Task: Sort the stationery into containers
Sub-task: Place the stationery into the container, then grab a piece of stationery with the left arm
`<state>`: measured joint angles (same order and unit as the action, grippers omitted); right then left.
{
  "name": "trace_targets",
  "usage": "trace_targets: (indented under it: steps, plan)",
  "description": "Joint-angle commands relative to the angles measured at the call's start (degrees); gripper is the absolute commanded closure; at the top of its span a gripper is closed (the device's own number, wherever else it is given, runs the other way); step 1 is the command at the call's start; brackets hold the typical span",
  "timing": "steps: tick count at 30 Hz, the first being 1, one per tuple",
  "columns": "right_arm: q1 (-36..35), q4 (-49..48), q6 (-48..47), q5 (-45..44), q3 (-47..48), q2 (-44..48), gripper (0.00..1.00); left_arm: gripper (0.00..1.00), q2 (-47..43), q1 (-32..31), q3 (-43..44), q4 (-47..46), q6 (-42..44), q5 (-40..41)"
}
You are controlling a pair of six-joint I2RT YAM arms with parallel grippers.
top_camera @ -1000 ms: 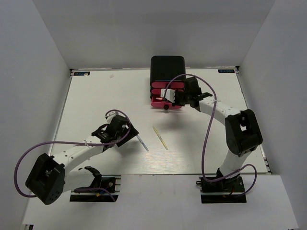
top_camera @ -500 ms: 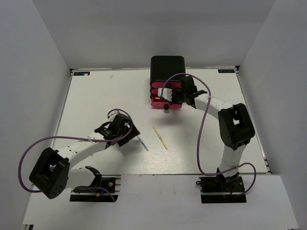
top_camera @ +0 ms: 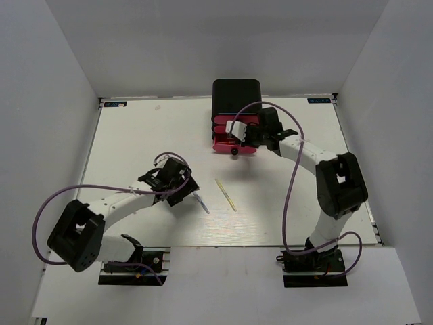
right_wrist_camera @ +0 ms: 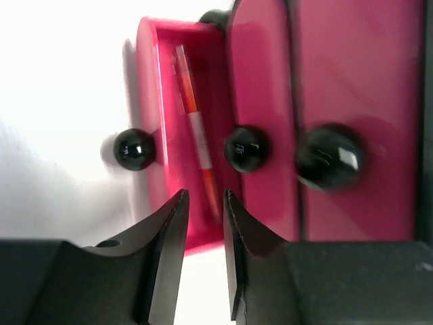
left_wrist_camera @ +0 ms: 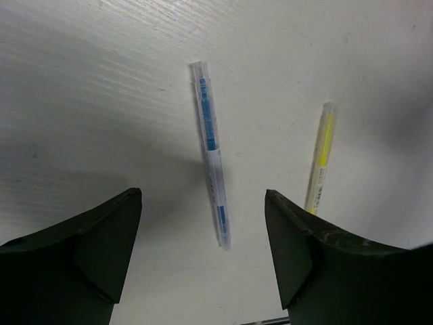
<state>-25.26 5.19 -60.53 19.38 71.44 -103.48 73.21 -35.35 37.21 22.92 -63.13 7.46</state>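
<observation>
1. The cabinet [top_camera: 236,95] stands at the far middle of the table [top_camera: 135,135].
2. Its lowest drawer [right_wrist_camera: 152,101] juts forward, with one pen [right_wrist_camera: 193,122] inside.
3. Nearer, mid-table, the left pen [left_wrist_camera: 211,152] and the right pen [left_wrist_camera: 320,159] lie side by side, apart.
4. The left gripper [top_camera: 184,191] hangs above the left pen.

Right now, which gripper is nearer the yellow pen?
Left. The left gripper hovers over the blue pen beside the yellow pen; the right gripper is far off at the pink drawers.

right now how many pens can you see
3: a blue pen on the table below the left gripper, a yellow pen beside it, an orange pen in the open drawer. Others may be hidden in closed drawers.
</observation>
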Motion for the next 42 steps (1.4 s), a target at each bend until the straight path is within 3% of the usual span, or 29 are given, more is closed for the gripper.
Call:
trace_targets:
  steps: [1,3,5,6,7,8,10,17,20,26,29,32,36,40,42]
  plan:
    - [0.4,-7.3,6.8,-0.5,-3.3,8.6,0.67,0.17,2.5,0.0,4.7,4.2,-0.9,-0.1]
    - [0.6,-10.6,13.9,-3.0,-9.0,13.6,0.67,0.17,5.9,0.0,7.3,6.0,-0.9,0.4]
    - [0.6,-17.0,20.1,-6.2,-12.0,17.2,0.57,0.18,8.5,0.0,9.1,8.2,-1.5,0.4]
    - [0.7,-17.9,23.3,-7.0,-15.7,19.1,0.59,0.18,11.0,-0.5,10.8,8.8,-1.5,0.4]
    - [0.7,-17.1,25.2,-6.9,-16.4,19.9,0.67,0.18,12.2,-0.5,11.6,9.3,-1.5,0.4]
    - [0.8,-16.6,26.0,-6.4,-17.1,21.6,0.87,0.2,13.4,-0.5,12.4,10.1,-0.9,0.4]
    - [1.3,-16.6,29.3,-4.4,-20.3,25.1,0.96,0.2,17.2,-1.1,14.9,11.8,-0.9,1.0]
    - [1.4,-18.1,33.5,-2.8,-30.1,33.4,0.91,0.33,26.0,-2.3,20.8,17.8,-0.9,1.6]
    - [1.6,-18.6,34.3,-2.6,-32.2,35.6,0.91,0.48,27.1,-2.9,22.0,18.6,-0.9,1.6]
    - [1.8,-19.3,35.6,-2.6,-33.7,37.4,0.91,0.62,30.0,-3.9,22.6,21.2,-0.3,1.6]
    - [1.8,-19.8,36.3,-1.9,-33.9,37.9,0.9,0.75,31.5,-4.5,22.6,21.2,0.9,0.2]
    - [1.8,-19.2,36.8,-1.2,-34.0,38.2,0.81,0.9,32.1,-4.5,22.6,19.1,2.3,-1.3]
    - [1.8,-18.0,37.0,-0.3,-34.5,40.1,0.3,1.0,30.5,-4.5,22.6,15.8,5.4,-4.1]
    - [1.9,-16.7,36.5,3.2,-36.2,42.6,0.18,1.0,24.4,-4.5,24.5,10.1,8.8,-7.2]
    - [1.9,-16.3,37.6,5.0,-37.2,43.2,0.24,1.0,22.0,-3.8,25.4,4.8,10.0,-9.6]
